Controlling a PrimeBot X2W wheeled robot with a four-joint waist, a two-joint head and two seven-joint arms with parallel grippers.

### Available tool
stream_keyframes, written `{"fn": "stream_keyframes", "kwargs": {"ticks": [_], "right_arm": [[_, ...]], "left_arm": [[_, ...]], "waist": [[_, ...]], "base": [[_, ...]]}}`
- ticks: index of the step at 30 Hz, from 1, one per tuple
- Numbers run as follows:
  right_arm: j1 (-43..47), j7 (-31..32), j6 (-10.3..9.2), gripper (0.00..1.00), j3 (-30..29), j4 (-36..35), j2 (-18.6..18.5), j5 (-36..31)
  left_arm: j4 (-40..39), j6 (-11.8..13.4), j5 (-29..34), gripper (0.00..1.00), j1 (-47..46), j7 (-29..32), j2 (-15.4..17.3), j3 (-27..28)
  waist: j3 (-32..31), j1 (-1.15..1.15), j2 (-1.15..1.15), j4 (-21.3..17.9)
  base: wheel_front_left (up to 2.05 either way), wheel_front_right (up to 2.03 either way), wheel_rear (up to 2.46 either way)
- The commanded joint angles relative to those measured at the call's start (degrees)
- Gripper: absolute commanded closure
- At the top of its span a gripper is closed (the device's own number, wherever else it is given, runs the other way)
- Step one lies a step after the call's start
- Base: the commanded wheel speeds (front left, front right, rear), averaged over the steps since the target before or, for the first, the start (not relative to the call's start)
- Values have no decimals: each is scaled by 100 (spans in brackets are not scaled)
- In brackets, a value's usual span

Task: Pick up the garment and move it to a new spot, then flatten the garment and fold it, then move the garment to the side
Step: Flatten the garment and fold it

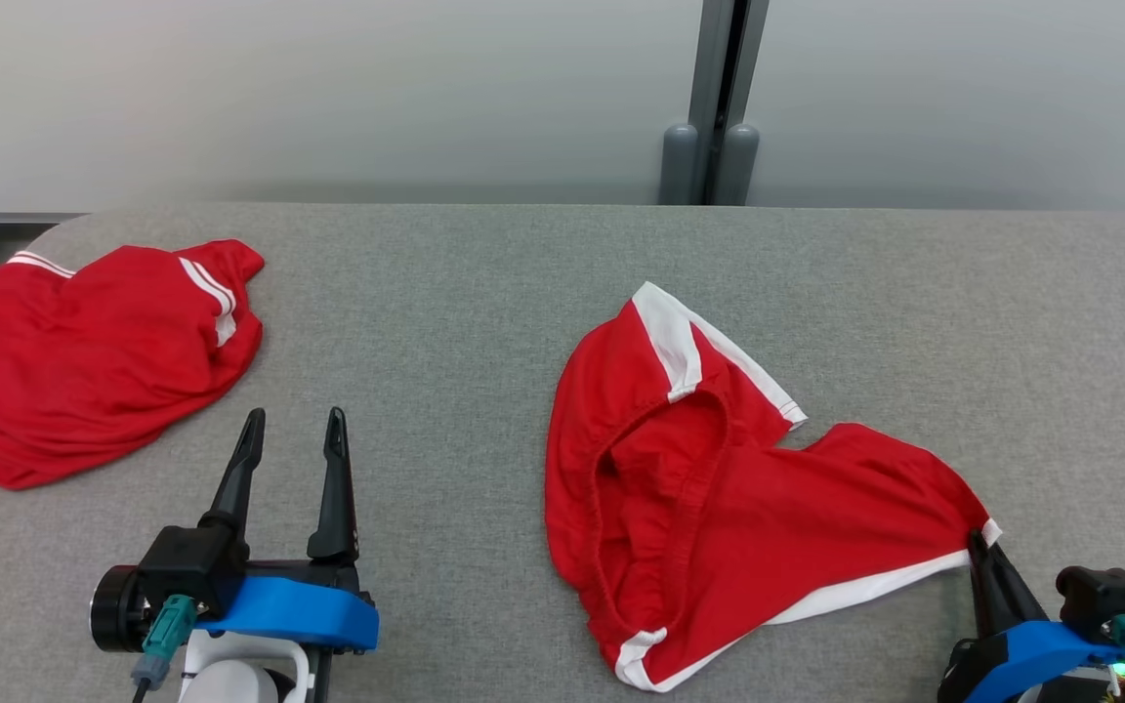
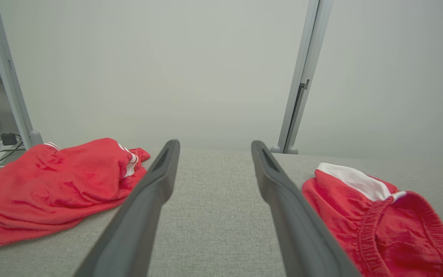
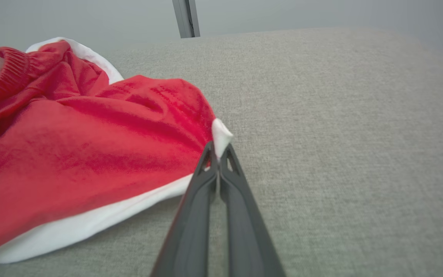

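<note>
Head view: the red shorts (image 1: pixel 719 488) lie rumpled on the table (image 1: pixel 523 254), nearer than the grey post (image 1: pixel 717 107). The right gripper (image 1: pixel 979 545) is clamped on their white-trimmed corner.

Left wrist view: the left gripper (image 2: pixel 215 146) gapes wide and empty, left of the post.

Right wrist view: only the hem tip is caught, so lifting could slip it free. The elastic waistband is bunched.

Red shorts (image 1: pixel 719 488) with white trim, lying rumpled on the grey table (image 1: pixel 484 293), waistband gaping open, one white-edged corner pinched in my right claw (image 1: pixel 977 539).
</note>
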Motion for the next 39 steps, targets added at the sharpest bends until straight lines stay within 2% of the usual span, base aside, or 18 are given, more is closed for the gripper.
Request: {"fn": "stream_keyframes", "kwargs": {"ticks": [1,9,17,24,30,35,39], "right_arm": [[74,-5,-1,0,-23,-70,45,-10],[119,-28,0,0,-323,-878,232,-191],[419,-30,0,0,-201,-2513,354,-174],[675,-30,0,0,43,-2757,352,18],[720,-31,0,0,72,-2637,353,-45],[673,-31,0,0,138,-2557,354,-45],[697,-32,0,0,190,-2511,353,-13]], "left_arm": [[-21,7,14,0,41,-27,-5,39],[44,-31,79,0,27,-27,16,87],[40,-68,136,0,-31,-27,18,61],[66,-107,228,0,-25,-27,26,-45],[183,-174,381,0,-214,-27,13,-695],[444,-216,425,0,-486,-27,8,-1568],[702,-223,343,0,-721,96,12,-2477]], "waist": [[-10,0,0,-29],[-65,0,0,-120],[-94,0,0,-158],[-133,0,0,-200],[-192,0,0,-271],[-196,0,0,-394],[-179,0,0,-489]], "base": [[0,0,0],[0,0,0],[0,0,0],[0,0,0],[0,0,0],[0,0,0],[0,0,0]]}}
